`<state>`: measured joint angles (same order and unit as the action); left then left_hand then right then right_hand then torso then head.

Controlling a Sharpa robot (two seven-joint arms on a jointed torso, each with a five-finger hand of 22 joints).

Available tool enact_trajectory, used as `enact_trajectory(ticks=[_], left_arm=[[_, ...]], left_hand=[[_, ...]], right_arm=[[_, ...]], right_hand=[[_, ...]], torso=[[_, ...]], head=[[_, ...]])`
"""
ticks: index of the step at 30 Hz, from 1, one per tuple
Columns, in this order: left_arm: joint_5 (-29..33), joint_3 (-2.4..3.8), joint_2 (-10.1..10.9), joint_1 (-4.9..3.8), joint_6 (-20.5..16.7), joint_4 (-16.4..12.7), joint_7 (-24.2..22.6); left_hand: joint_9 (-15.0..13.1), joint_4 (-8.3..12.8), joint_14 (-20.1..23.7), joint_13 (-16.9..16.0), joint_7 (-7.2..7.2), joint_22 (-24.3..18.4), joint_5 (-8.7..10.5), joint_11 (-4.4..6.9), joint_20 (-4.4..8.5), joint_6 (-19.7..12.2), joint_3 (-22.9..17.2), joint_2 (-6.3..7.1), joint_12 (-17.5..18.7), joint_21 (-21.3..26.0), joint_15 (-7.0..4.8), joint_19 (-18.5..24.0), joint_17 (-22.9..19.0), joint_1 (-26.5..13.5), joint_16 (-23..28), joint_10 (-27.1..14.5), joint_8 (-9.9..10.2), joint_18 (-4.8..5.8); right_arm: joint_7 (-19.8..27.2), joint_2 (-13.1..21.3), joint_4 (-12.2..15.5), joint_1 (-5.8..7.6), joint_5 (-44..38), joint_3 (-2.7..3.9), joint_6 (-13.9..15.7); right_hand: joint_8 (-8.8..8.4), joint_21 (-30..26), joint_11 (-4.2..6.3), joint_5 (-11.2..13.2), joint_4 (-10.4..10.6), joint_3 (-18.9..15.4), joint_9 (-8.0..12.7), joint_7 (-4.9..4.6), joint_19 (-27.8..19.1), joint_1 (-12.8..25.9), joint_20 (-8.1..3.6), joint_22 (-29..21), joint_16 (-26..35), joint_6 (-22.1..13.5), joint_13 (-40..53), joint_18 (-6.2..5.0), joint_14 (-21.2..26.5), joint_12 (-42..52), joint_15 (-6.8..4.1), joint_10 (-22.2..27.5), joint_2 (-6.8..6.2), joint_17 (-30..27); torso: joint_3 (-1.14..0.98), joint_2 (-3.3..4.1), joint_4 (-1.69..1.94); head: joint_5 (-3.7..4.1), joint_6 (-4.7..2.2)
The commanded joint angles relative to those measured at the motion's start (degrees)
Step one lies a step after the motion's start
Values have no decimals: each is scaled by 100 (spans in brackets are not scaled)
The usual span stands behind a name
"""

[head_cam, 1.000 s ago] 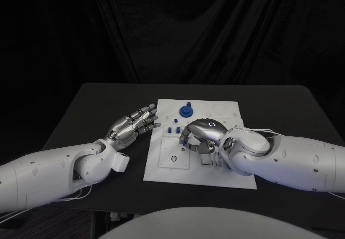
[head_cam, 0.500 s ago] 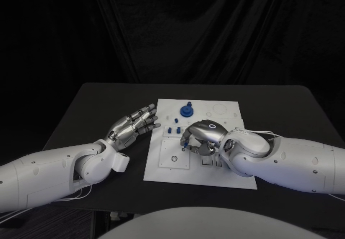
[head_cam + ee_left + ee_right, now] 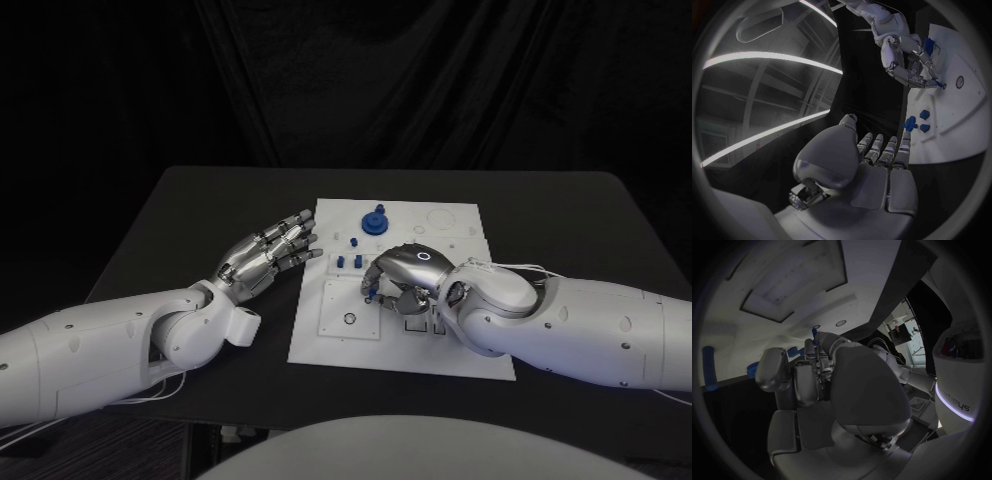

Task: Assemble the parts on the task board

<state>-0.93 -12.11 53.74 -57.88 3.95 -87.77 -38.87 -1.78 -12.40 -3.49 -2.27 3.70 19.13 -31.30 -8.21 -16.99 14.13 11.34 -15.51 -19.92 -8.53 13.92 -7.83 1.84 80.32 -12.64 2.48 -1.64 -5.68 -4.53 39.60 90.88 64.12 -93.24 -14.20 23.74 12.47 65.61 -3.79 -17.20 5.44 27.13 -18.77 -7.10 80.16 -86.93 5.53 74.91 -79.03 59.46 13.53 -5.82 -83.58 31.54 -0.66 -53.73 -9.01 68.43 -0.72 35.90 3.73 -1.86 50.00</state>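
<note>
Right robot hand (image 3: 405, 272) curled over board (image 3: 325, 340), pinching small blue part (image 3: 937, 83). Left robot hand (image 3: 268, 251) wide, empty, beside board over counter (image 3: 173, 220).

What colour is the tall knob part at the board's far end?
Blue, a round base with a peg on top. The head view shows it best.

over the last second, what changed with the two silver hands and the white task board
Little changed. The right silver hand crept slightly down and toward the robot over the white task board, fingers curled down at a small blue part. The left silver hand stayed open beside the board, and the round blue knob stayed put.
</note>
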Motion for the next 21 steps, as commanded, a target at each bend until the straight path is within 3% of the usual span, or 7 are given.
enact_trajectory(ticks=[1, 21], left_arm=[[1, 3, -9, 16, 84, -2, -611], [45, 3, -18, 28, 90, 51, -556]], left_hand=[[-8, -5, 8, -9, 49, 6, -22, -18, 21, -1, -36, -16, -16, -7, 31, -36, 9, 31, -37, -19, -22, 32], [-8, -2, 4, -9, 60, 2, -22, -17, 21, 2, -43, -18, -19, -6, 36, -36, 11, 32, -49, -19, -22, 33]], right_arm=[[-66, -15, -9, -26, -46, 3, -45], [-73, -32, 5, -45, -46, 3, -86]], right_hand=[[-26, 11, -12, 34, -12, 35, -3, -25, 25, -8, -16, 831, -21, -19, 1, 64, -45, 16, 9, -17, -26, -8], [-36, 14, -15, 36, -16, 42, -3, -29, 26, -7, -15, 831, -19, -29, -4, 65, -42, 9, 11, -15, -24, -15]], torso=[[4, 1, 1], [4, 2, 1]], head=[[1, 0], [-6, 0]])
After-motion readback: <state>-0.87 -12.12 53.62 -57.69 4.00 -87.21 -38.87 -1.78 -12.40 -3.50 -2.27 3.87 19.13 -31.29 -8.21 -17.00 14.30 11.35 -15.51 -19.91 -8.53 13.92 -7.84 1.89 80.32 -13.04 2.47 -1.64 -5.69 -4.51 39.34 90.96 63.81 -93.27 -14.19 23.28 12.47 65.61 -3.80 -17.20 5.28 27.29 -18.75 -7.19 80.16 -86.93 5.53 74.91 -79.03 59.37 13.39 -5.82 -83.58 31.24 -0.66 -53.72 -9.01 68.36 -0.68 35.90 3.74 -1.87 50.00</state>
